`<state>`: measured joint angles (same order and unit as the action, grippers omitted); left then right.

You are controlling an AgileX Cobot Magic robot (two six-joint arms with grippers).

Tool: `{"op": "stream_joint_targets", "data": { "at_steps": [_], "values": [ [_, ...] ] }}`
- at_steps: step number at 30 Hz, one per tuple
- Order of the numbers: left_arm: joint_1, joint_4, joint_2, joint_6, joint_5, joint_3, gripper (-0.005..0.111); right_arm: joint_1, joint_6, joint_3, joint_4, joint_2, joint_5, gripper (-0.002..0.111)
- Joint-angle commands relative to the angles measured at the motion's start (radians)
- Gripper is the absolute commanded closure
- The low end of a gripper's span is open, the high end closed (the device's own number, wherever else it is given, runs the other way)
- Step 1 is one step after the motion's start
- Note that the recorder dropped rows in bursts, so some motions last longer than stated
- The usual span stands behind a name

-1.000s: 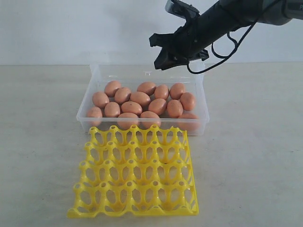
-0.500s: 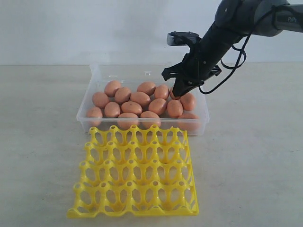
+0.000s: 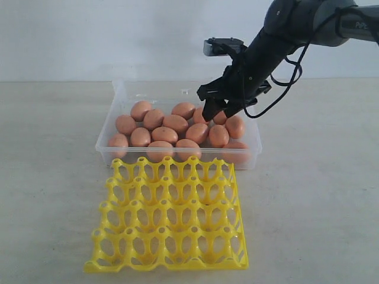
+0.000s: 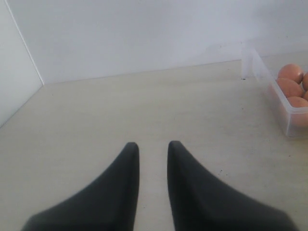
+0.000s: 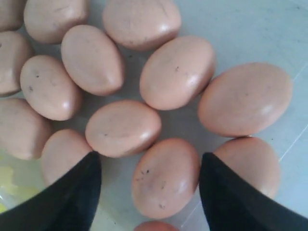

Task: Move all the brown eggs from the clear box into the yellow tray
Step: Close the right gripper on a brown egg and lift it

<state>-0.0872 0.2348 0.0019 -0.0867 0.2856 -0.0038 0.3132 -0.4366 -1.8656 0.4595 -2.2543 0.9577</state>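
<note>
Descended over the last second among brown eggs (image 3: 176,123) in clear box (image 3: 118,94), right gripper (image 3: 217,113) jaws now spread wide astride one egg (image 5: 166,178), pinching nothing. Found no egg in yellow tray (image 3: 167,265) yet; judged first grasp imminent

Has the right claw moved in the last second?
Yes. The right claw has dropped from above the back rim of the clear box to over the brown eggs at its right rear, jaws spread.

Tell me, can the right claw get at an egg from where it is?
Probably yes: the right claw hangs open over the lidless clear box, one brown egg showing between its fingers, nothing covering it.
</note>
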Motion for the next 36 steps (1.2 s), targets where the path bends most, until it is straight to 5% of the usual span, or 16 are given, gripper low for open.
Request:
{"op": "stream_joint_targets", "data": {
  "at_steps": [1,9,36],
  "values": [
    [-0.003,-0.002,-0.002,-0.002,-0.002,0.004,0.085,0.037,0.035,-0.006,-0.07,0.008,-0.002,0.049],
    [-0.003,-0.002,-0.002,-0.002,-0.002,0.004,0.085,0.069,0.274,-0.006,-0.301,0.008,0.019,0.049],
    [-0.003,-0.002,-0.002,-0.002,-0.002,0.004,0.085,0.071,0.36,-0.006,-0.234,-0.046,0.043,0.049]
  ]
}}
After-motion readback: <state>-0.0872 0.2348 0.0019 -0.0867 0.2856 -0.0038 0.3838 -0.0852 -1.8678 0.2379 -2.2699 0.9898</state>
